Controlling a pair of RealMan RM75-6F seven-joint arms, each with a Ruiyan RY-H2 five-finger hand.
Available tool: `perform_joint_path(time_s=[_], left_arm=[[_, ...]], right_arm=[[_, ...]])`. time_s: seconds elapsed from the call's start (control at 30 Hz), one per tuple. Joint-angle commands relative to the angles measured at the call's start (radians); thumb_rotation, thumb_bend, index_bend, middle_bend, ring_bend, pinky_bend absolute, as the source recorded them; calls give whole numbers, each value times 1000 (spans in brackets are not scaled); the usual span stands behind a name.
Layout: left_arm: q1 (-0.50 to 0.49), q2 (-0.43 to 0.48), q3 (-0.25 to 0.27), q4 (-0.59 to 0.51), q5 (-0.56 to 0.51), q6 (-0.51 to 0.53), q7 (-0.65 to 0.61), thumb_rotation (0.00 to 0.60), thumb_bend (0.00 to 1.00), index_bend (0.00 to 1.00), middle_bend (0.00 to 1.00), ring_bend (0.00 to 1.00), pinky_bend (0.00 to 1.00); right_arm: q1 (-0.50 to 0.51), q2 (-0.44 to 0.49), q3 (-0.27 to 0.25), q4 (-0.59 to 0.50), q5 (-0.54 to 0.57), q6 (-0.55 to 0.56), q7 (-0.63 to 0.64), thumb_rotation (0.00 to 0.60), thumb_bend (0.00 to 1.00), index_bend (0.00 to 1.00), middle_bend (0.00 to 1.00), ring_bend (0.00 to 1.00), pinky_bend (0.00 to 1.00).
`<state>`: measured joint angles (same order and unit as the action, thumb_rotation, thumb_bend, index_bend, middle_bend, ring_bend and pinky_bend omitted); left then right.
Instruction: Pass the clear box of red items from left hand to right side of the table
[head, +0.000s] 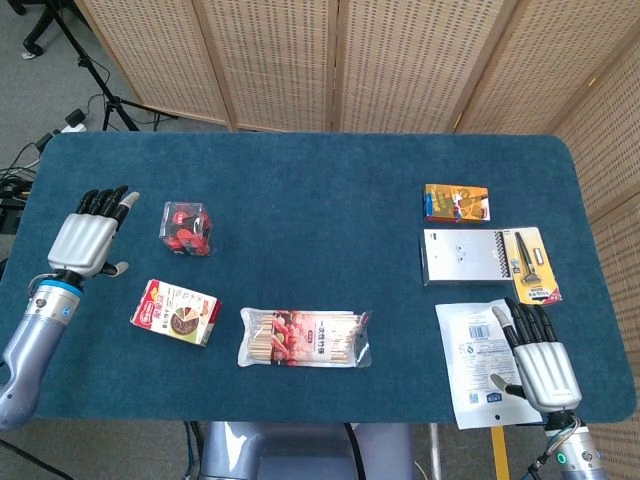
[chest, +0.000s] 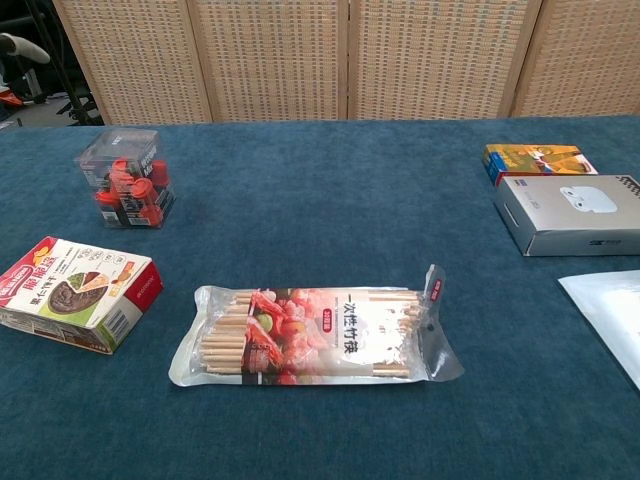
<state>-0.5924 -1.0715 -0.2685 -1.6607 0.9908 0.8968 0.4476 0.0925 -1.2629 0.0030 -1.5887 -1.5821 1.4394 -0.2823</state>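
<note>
Task barely begun, by the look of it. Clear box of red items (head: 185, 227) on the table (head: 320, 190), upright, untouched, just to the right of the left hand (head: 90, 235) and a bit ahead of its knuckles. Left hand empty, fingers extended and apart, hovering near the table's left edge, close to the box but w/ a clear gap; no contact visible. Right hand (head: 537, 355) also empty, fingers straight and slightly spread, lying over a white pouch (head: 475, 365) at the near right corner, well apart from the box.

Between the two hands: snack carton (head: 175, 312) below-right of the left hand, chopstick pack (head: 305, 338) further right toward mid-table. Ahead of the right hand: grey box (head: 462, 257), tool blister pack (head: 533, 264), orange box (head: 456, 202) beyond those.

Done so far: nothing, judging from how things lie; at most an approach. Left to do: close left hand on box, lift, carry across, hand over to right hand or set down on right side. Probably needs a free spot among the right-side clutter.
</note>
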Motion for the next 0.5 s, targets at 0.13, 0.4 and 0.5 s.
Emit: perform_joint_path(time_s=[0.13, 0.4, 0.5], left_arm=[[-108, -26, 27, 62, -79, -100, 66, 600, 161, 0, 0, 0, 0], [-166, -69, 49, 126, -157, -131, 80, 600, 166, 0, 0, 0, 0], [-186, -85, 60, 158, -182, -146, 81, 600, 167, 0, 0, 0, 0]], right_arm=[[0, -1, -1, 2, -2, 2, 7, 600, 91, 0, 0, 0, 0], [6, -2, 2, 7, 12, -13, 15, 600, 91, 0, 0, 0, 0], [8, -1, 3, 9, 20, -19, 20, 600, 90, 0, 0, 0, 0]])
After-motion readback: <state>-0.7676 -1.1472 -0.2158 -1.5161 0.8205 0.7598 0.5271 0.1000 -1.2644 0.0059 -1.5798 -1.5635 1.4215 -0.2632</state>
